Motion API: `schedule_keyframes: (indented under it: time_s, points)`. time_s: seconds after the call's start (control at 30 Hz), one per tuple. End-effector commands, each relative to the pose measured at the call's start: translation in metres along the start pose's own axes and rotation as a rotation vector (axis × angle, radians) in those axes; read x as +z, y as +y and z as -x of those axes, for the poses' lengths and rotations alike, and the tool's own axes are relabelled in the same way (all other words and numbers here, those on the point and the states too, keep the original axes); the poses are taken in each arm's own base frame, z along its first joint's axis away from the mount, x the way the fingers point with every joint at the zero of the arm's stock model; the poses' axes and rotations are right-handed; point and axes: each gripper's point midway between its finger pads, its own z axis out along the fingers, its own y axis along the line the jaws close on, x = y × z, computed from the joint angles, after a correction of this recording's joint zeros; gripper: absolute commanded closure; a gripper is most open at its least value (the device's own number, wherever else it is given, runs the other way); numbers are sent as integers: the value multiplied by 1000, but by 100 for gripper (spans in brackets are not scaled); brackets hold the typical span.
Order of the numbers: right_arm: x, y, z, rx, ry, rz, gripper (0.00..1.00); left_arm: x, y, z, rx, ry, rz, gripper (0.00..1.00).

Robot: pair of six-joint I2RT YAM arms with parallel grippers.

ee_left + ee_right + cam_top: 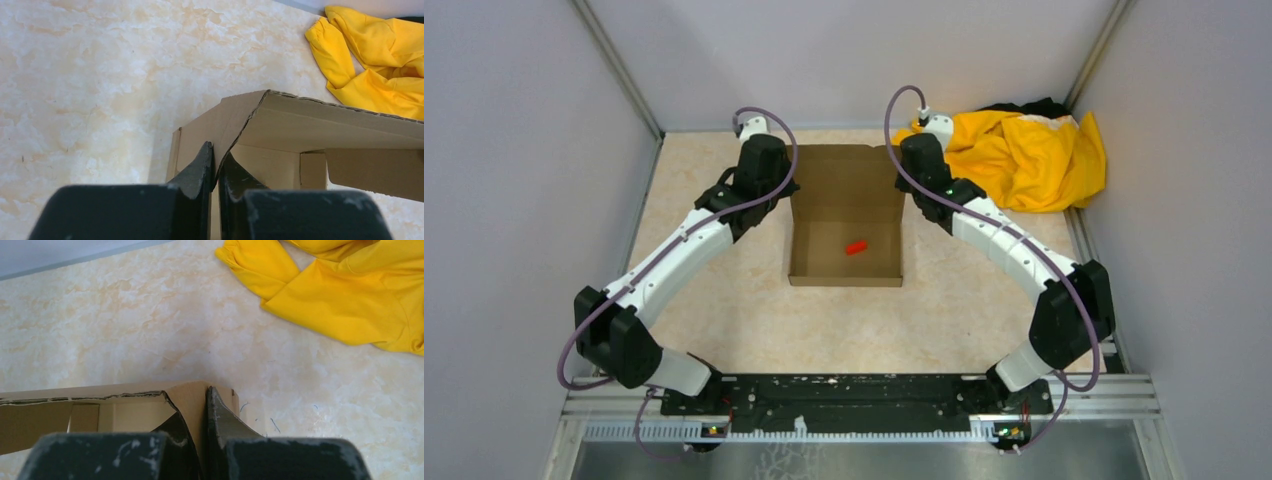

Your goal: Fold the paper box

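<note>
The box [822, 258] is sitting at the centre of the top view, with its lid lifted at the upper end. I am pinching the lid's left corner with the left gripper [216, 166] and its right corner with the right gripper [199, 409]. Both are clamped on cardboard, so I judge the lid can come over evenly without twisting. A red block [856, 247] is lying inside, and the cloth [1024, 150] is bunched at upper right.

Both arms reach forward, elbows bowed outward; left tool [217, 154] and right tool [196, 410] each pinch the brown corrugated cardboard box [824, 228] by a side wall.
</note>
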Motion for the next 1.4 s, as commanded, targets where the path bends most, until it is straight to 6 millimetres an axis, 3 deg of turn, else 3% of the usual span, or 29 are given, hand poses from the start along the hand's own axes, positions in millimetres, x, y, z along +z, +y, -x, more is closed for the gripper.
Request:
schedule_keyframes:
  time_s: [0.0,0.83,1.37]
  points:
    - [-18,22,11,122,-56,70,100,-3,-4,-3,-55,-17,-20,92]
    - [-44,13,-13,109,-121,-5,100,-27,13,-44,-63,1,-38,94]
    - [-52,3,-34,104,-130,-31,100,-43,22,-57,-48,-20,-55,94]
